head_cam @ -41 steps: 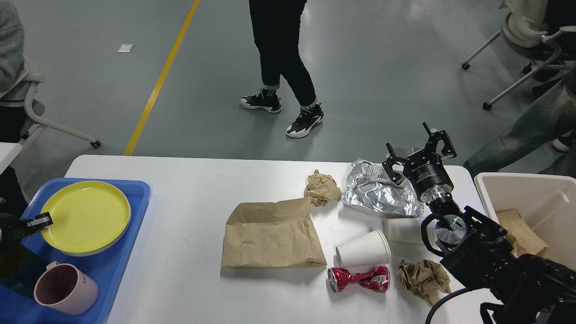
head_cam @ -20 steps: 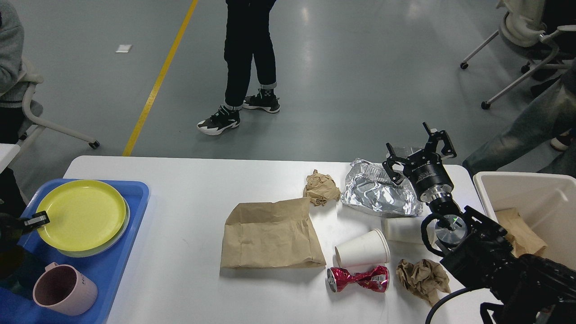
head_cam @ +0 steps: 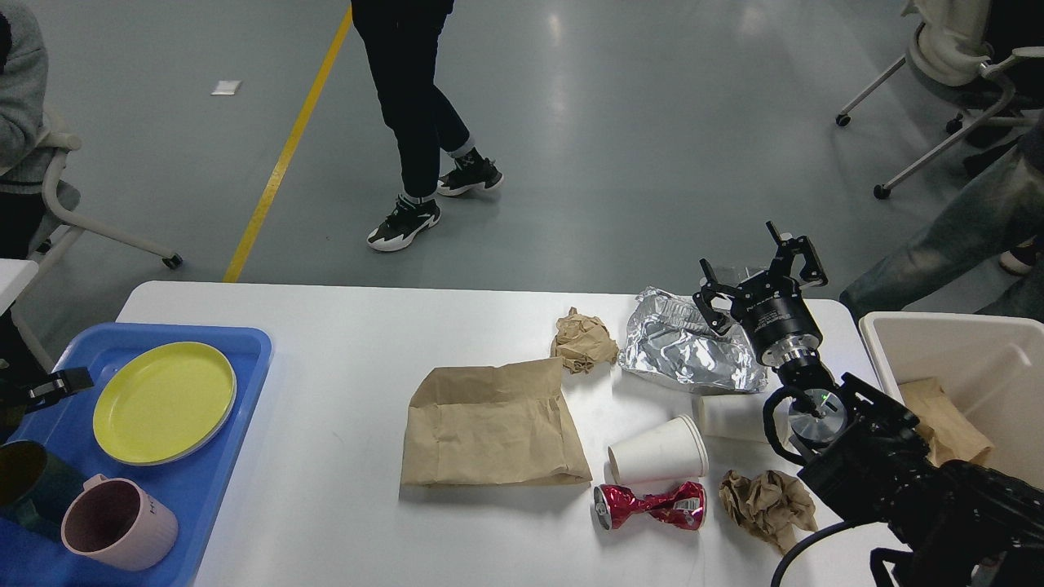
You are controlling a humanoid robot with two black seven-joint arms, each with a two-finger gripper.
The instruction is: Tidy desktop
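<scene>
Litter crowds the desk (head_cam: 342, 342) right side, below the right claw (head_cam: 763, 273), whose fingers spread wide, empty.

Single head cam, mounted high, looks forward and steeply down. Wide framing, mid distance: the large plain white rectangular desktop (head_cam: 326, 522) fills the lower half, far edge and both far rounded corners visible, near edge cropped by the frame bottom. Grey glossy floor (head_cam: 652, 147) with a yellow painted line (head_cam: 285, 155) takes the upper half. Black right arm enters from the bottom-right corner. No second view, so no overlap.
</scene>
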